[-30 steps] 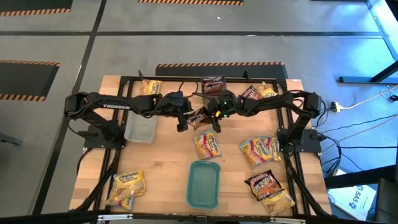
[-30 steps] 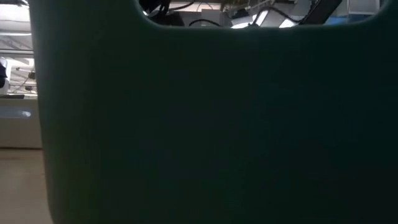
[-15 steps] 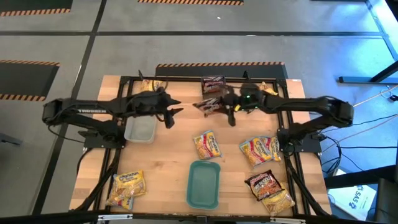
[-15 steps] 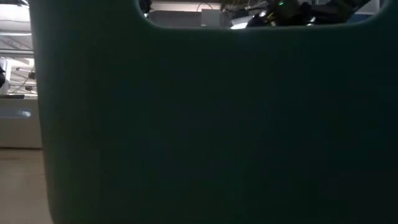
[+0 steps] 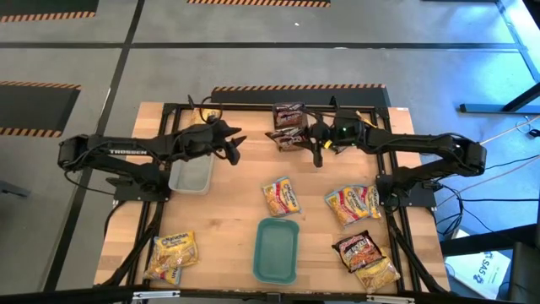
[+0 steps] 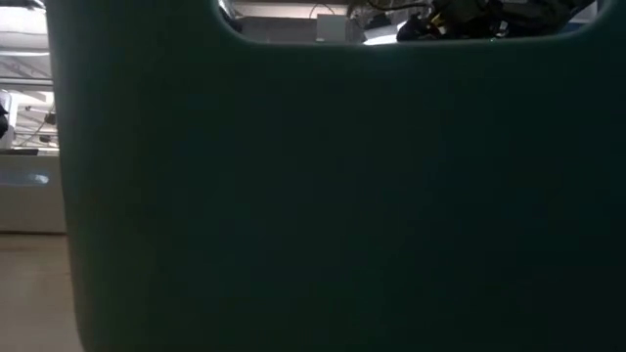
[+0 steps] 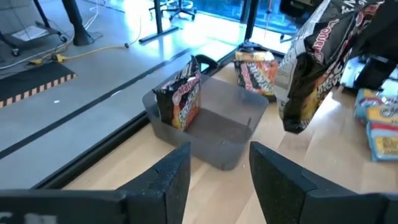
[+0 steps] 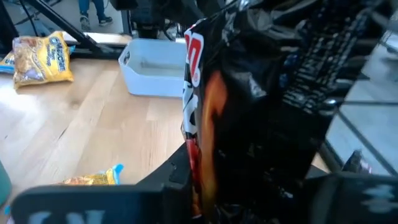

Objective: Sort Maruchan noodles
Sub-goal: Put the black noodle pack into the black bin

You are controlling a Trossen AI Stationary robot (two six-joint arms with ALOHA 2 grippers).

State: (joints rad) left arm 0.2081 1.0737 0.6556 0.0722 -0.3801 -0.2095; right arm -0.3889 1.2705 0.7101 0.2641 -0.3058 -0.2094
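The tray was teal. One tub was pale grey and clear. The table was light wood. One noodle packet was dark brown with red and orange print; another was yellow. Floor stripes were orange and black.

Noodle pkt in tub, tray nearer front.

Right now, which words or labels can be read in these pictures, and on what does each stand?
"TROSSEN": on the left arm.
Dark packet: red print, too blurred to read.
Other packets: print too small to read.
Blue sheet on the floor: too small to read.
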